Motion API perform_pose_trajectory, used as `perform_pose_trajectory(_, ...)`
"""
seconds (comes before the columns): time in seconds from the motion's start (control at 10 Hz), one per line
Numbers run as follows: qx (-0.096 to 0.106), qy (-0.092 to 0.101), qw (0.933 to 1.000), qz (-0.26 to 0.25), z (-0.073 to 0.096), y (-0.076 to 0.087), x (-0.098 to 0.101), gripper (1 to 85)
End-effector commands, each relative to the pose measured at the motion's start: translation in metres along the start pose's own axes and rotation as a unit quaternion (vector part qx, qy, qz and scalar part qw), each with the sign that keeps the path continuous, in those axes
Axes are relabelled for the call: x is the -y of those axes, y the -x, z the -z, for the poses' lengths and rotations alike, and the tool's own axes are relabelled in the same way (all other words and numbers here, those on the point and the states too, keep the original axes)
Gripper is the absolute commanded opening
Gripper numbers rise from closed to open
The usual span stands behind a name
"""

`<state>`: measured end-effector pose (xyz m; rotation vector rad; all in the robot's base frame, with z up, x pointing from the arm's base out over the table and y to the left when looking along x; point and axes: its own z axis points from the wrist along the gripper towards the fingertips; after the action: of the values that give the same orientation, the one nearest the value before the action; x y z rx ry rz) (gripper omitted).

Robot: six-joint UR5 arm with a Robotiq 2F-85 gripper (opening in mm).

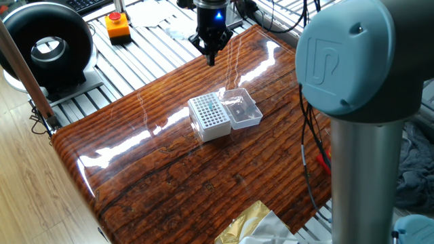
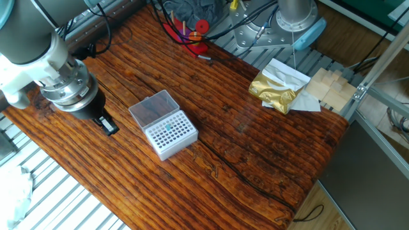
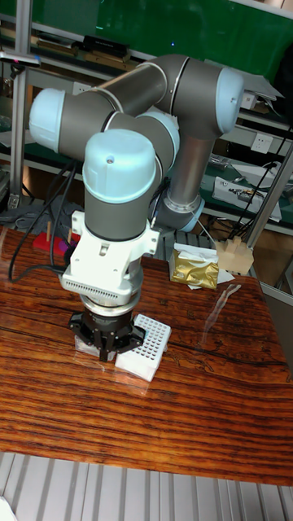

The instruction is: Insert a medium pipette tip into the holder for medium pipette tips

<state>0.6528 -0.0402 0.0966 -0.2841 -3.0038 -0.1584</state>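
The holder for medium pipette tips (image 1: pixel 209 117) is a white box with a grid of holes, near the middle of the wooden table; its clear lid (image 1: pixel 243 108) lies open beside it. A small teal spot shows among its holes (image 2: pixel 168 126). My gripper (image 1: pixel 211 58) hangs over the table's far edge, well away from the holder (image 2: pixel 170 134), fingers together in a narrow point. In the other fixed view the gripper (image 2: pixel 108 126) is to the left of the box. The tall view has the gripper (image 3: pixel 104 348) beside the holder (image 3: pixel 148 346). The teal spot is the medium pipette tip, standing in one of the holder's holes.
A black round device (image 1: pixel 47 46) and an orange box with a red button (image 1: pixel 118 26) stand beyond the table's left side. A gold foil packet (image 2: pixel 276 90), pale wooden blocks (image 2: pixel 332 87) and a red stand with cables (image 2: pixel 197 30) lie near the other edge.
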Motion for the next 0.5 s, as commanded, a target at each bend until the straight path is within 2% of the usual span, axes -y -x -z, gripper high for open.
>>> perform_pose_trajectory(0.0, 0.026, 0.02, 0.9994, 0.011, -0.001, 0.02, -0.009, 1.0)
perform_pose_trajectory(0.1, 0.033, 0.03, 0.999, 0.001, 0.003, 0.025, -0.014, 1.0)
perform_pose_trajectory(0.2, 0.044, 0.014, 0.9989, -0.009, 0.005, 0.031, -0.005, 1.0)
perform_pose_trajectory(0.3, 0.044, 0.011, 0.9989, -0.015, 0.008, 0.028, -0.002, 1.0)
perform_pose_trajectory(0.4, 0.03, 0.02, 0.9992, -0.019, 0.012, 0.019, -0.005, 1.0)
